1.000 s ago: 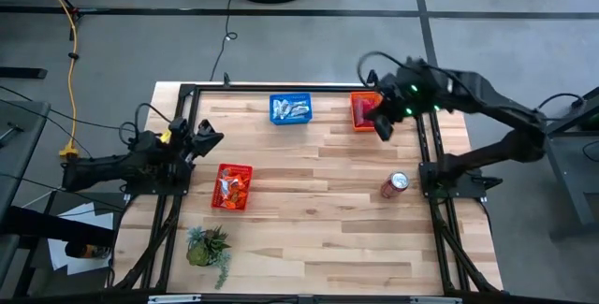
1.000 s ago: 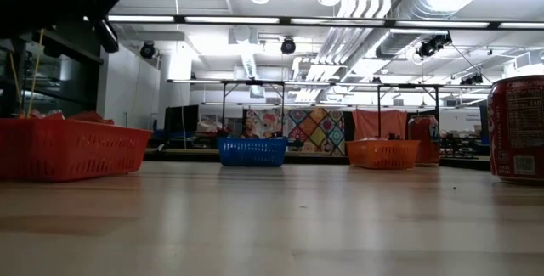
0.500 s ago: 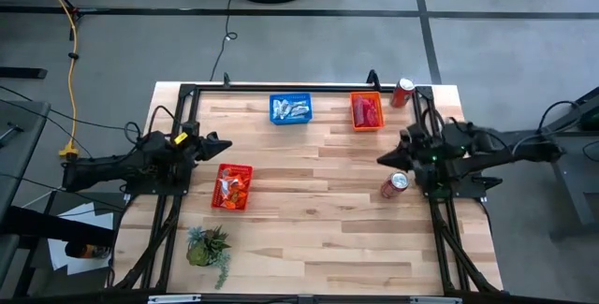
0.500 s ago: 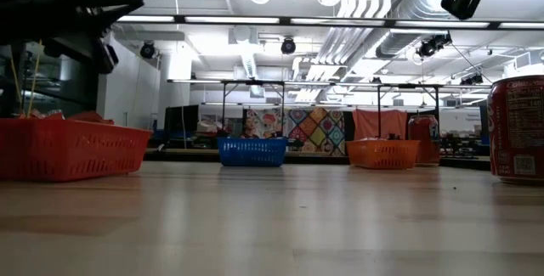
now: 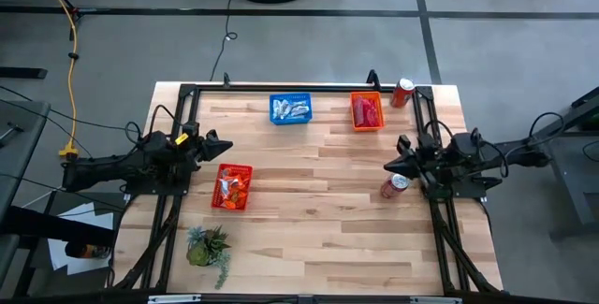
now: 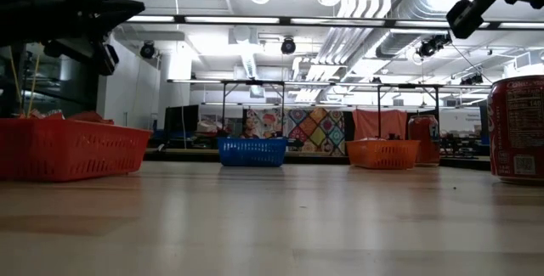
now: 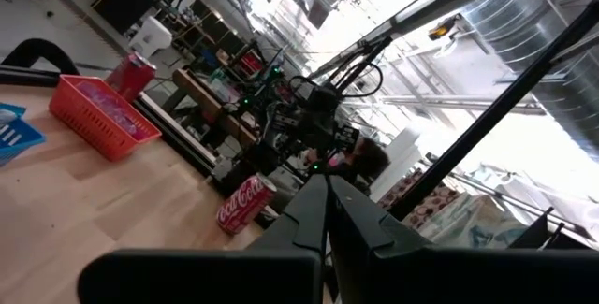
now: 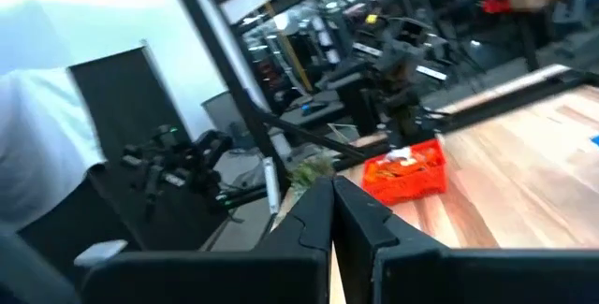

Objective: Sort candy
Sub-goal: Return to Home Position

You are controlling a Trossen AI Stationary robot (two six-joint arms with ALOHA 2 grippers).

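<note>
The candy lies in three mesh baskets on the wooden table. Blue-and-white pieces fill the blue basket [image 5: 290, 108] at the far middle. Red ones sit in the orange basket [image 5: 367, 110] beside it, and orange ones in the red basket [image 5: 232, 186] at the left. My left gripper [image 5: 226, 142] is shut and empty at the table's left edge, just beyond the red basket's far end. My right gripper [image 5: 388, 165] is shut and empty at the right edge, above a standing soda can [image 5: 394, 185]. Both point level across the table at each other [image 7: 326, 184] [image 8: 332, 184].
A red soda can [image 6: 517, 127] stands near the right edge under my right gripper. A second can [image 5: 402, 91] stands at the far right corner. A small green plant [image 5: 208, 246] sits near the front left. Black frame rails [image 5: 281, 87] run along the table's far and side edges.
My right gripper has swung from above the orange basket back toward the table's right edge and down. It has tipped from pointing downward to level, staying shut and empty. My left gripper has rolled and tipped a little in place.
</note>
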